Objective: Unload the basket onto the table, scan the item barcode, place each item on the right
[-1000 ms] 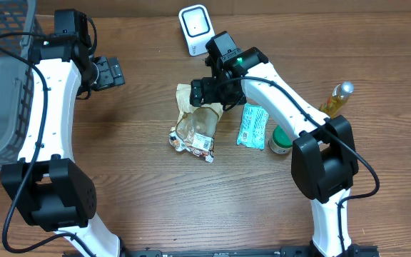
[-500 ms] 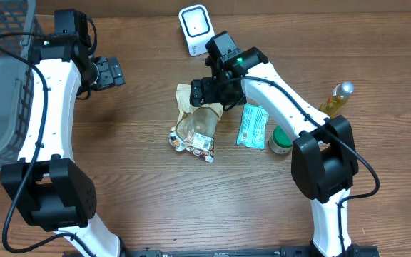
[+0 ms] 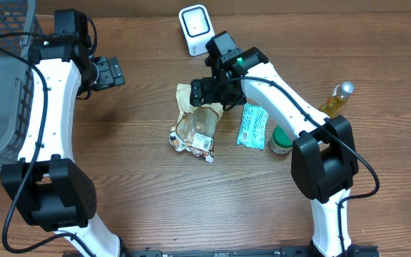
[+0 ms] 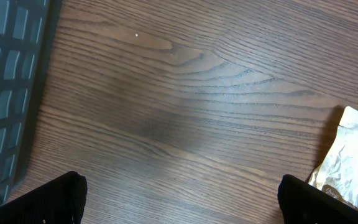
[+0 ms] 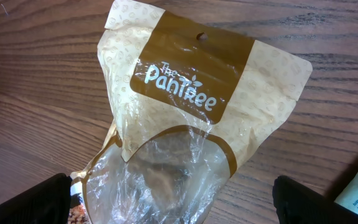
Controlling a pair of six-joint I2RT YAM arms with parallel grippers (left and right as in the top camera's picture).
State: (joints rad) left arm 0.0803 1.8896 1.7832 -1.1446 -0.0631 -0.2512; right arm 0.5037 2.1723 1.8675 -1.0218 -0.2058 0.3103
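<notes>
A tan and clear Pantree snack bag (image 3: 195, 123) lies flat mid-table, with a white label (image 3: 203, 142) near its lower end. The white barcode scanner (image 3: 195, 27) stands at the back edge. My right gripper (image 3: 207, 91) hovers open over the bag's top end. In the right wrist view the bag (image 5: 191, 106) fills the space between my wide-apart fingertips (image 5: 39, 202), and nothing is gripped. My left gripper (image 3: 109, 73) is open over bare wood at the back left. The left wrist view has only a crumpled corner of the bag (image 4: 350, 155) at the right.
A grey plastic basket (image 3: 2, 78) stands at the far left, its wall (image 4: 8, 93) also in the left wrist view. A teal packet (image 3: 252, 126), a green round item (image 3: 280, 140) and a yellow bottle (image 3: 336, 100) lie right of the bag.
</notes>
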